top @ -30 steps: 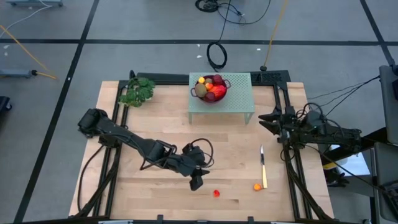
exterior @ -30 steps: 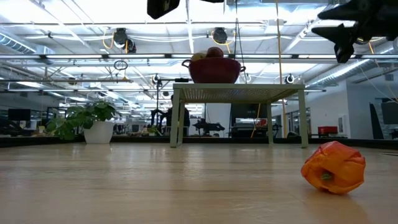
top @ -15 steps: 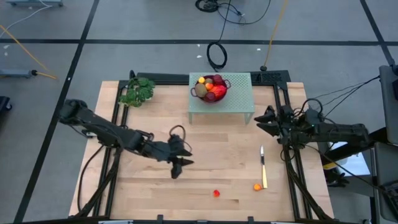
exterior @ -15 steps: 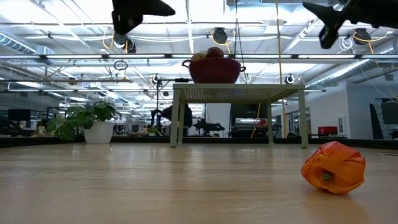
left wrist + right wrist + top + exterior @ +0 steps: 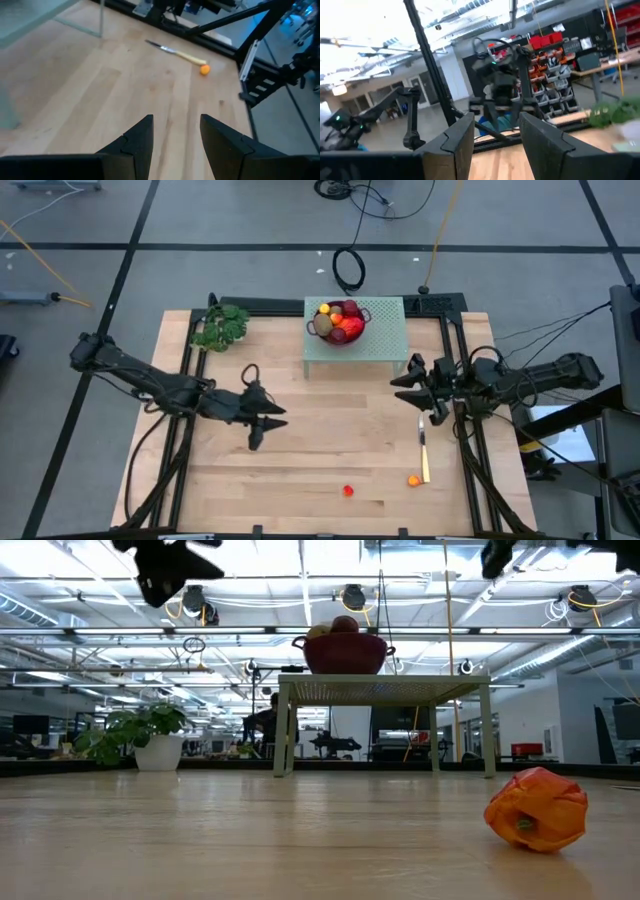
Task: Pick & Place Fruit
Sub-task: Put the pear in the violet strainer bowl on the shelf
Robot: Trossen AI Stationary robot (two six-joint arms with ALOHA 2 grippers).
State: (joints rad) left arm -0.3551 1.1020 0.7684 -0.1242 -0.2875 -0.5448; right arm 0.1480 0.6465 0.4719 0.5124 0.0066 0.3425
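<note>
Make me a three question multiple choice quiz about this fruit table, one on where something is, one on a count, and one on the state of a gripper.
1. Where does the bowl of fruit stand?
A. On the small green stand at the table's far edge
B. On the bare wood beside the knife
C. On the floor beyond the table

2. How many small fruit pieces lie loose on the wooden table top?
A. None
B. Two
C. Five

3. How is the left gripper?
A. Shut on a fruit
B. Shut on the knife
C. Open and empty

Answers:
1. A: the high view shows the bowl on the stand.
2. B: a red piece and an orange piece, the latter beside the knife.
3. C: the left wrist view shows its fingers apart with only bare wood between them.
</note>
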